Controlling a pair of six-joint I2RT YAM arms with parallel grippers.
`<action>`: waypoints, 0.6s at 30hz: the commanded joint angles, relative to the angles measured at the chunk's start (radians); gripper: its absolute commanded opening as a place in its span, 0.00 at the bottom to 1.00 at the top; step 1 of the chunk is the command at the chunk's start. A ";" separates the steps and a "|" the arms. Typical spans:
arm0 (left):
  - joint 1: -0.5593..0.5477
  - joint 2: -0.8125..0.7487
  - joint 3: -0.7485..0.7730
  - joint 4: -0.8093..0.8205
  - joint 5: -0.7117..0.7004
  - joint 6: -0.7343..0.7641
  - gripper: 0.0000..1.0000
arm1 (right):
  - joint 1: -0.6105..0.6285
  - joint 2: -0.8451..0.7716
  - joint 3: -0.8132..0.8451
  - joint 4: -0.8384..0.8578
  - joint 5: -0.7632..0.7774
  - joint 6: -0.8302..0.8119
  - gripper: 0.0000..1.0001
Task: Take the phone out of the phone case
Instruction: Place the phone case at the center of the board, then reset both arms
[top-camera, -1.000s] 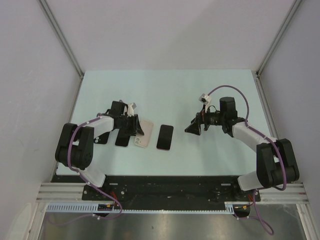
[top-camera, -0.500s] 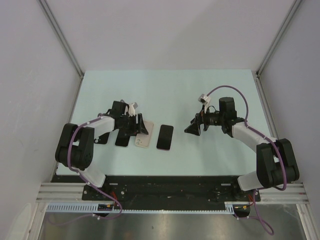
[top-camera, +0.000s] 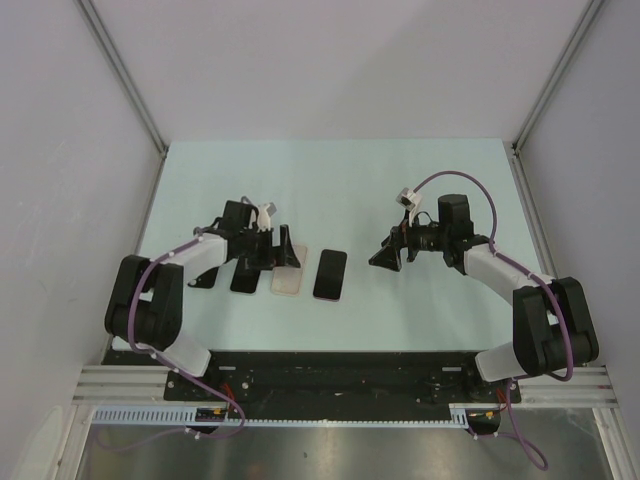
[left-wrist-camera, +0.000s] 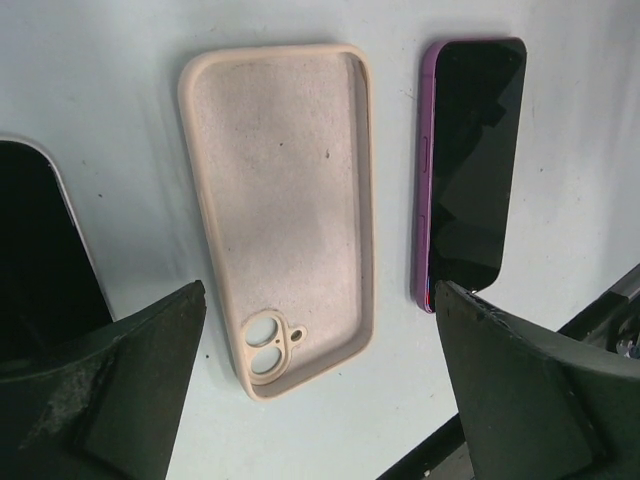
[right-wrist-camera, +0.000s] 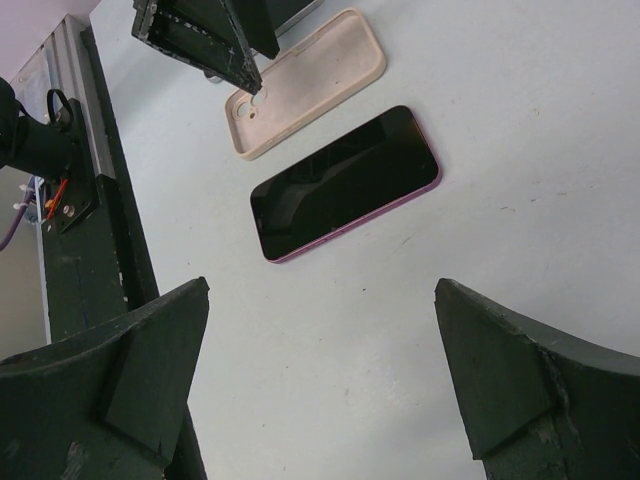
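- A second ago the left jaws were nearly together on the case (top-camera: 287, 283), which sat tilted with one edge raised. Now they stand wide apart and the case lies flat on the tabletop (top-camera: 330, 180).
- The case (left-wrist-camera: 280, 200) rests hollow side up with nothing in it, its camera cutout at the end nearer the arm bases.
- The phone (top-camera: 330, 274) has not moved. It lies screen up just beside the case on the right, with a narrow strip of tabletop between them, so it is already out of the case.
- A second, dark phone (top-camera: 243, 279) lies on the case's other side, partly under the left arm (top-camera: 200, 250).
- The right arm (top-camera: 490, 265) holds the same pose as before.
- The left arm reaches forward and inward from its base, with its wrist low over the tabletop. In the wrist view the case shows between the two fingers (left-wrist-camera: 110, 390), and neither appears to touch it.
- The right arm bends out to the right and points its wrist left towards the middle. The right jaws are spread wide and hold nothing, near the phone (right-wrist-camera: 345, 185) but apart from it.
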 joint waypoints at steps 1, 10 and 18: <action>0.014 -0.072 0.065 -0.036 -0.002 0.042 1.00 | -0.003 -0.013 0.035 0.006 0.004 -0.020 1.00; 0.030 -0.216 0.168 -0.038 0.020 0.147 1.00 | -0.046 -0.065 0.035 0.022 0.015 0.003 1.00; 0.175 -0.433 0.113 -0.025 -0.020 0.311 1.00 | -0.186 -0.280 0.035 0.008 -0.002 0.003 1.00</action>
